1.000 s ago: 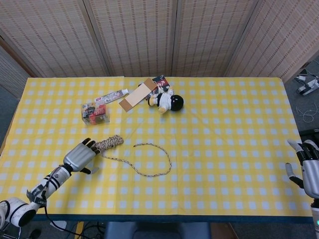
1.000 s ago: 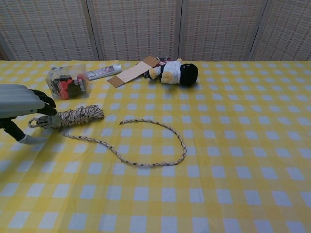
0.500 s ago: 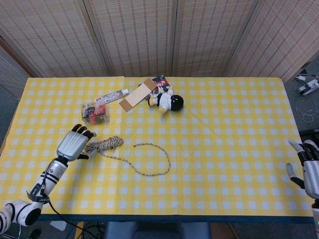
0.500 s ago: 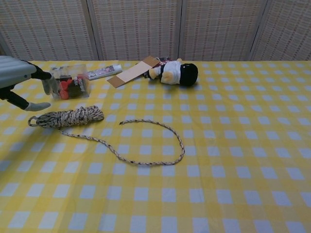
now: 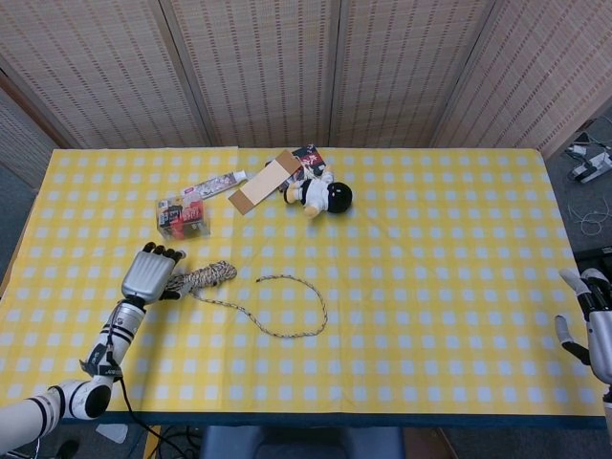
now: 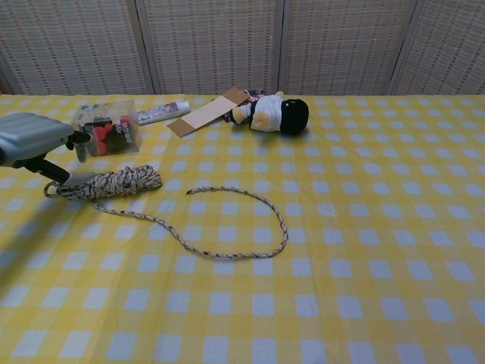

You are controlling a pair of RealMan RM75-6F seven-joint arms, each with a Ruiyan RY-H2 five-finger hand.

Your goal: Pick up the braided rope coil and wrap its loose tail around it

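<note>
A desk point(image 5: 440, 287) covered in a yellow-and-white checked cloth is backed by woven folding screens point(image 5: 268, 67). The braided rope coil point(image 5: 201, 278) lies flat on the cloth in the left half, and its loose tail point(image 5: 296, 320) is laid out from the coil in an open curve towards the middle of the desk, its end curling back on itself. The tail has not yet been wound around the bundle.

The left hand point(image 5: 148, 273) is held just above the coil's left end, back upward and fingers bent downward with some space between them; in the chest view the thumb is seen dropped close beside the small loop at that end of the coil. Nothing is gripped. Whether any finger actually touches the rope cannot be told. This placement is judged to be a set-up for closing on the coil's end so that the bundle can be lifted.

The right hand point(image 5: 595, 325) is kept at the far right edge of the desk, well apart from the rope, fingers apart and empty; it is presumably held in reserve for taking the tail.

Along the back of the desk, a clear box point(image 5: 184, 216), a tube point(image 5: 215, 184), a cardboard strip point(image 5: 264, 182) and a plush toy point(image 5: 323, 196) are grouped, clear of the rope.
</note>
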